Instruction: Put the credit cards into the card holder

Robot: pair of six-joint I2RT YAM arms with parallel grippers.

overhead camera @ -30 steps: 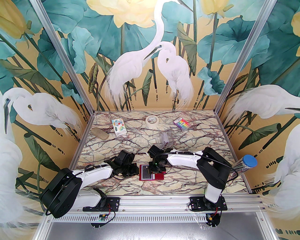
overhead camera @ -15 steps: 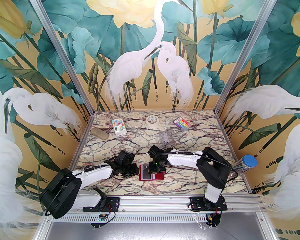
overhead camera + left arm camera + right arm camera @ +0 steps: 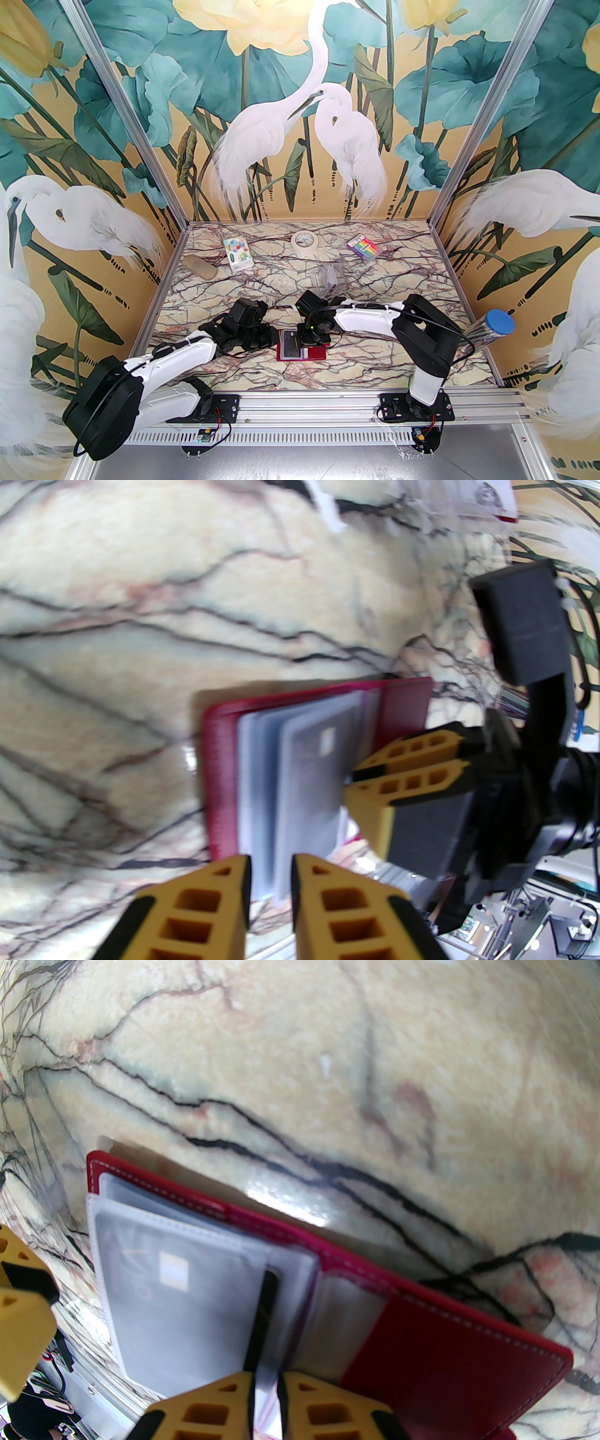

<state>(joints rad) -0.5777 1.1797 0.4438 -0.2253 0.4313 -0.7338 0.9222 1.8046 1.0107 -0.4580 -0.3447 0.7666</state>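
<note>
Holder: dark red leather-like folding card holder (image 3: 445,1349) lies open on the veined marble-patterned table (image 3: 375,286), near the front edge between the arms
Card: pale grey-blue plastic credit card (image 3: 154,1297) with a chip sits inside a clear sleeve (image 3: 187,1236), tilted up off the holder
Right gripper (image 3: 266,1389): yellow fingers pinched together on a clear sleeve's edge
Left gripper (image 3: 270,878): fingers slightly apart, sleeve edges showing in the gap; contact I cannot tell
</note>
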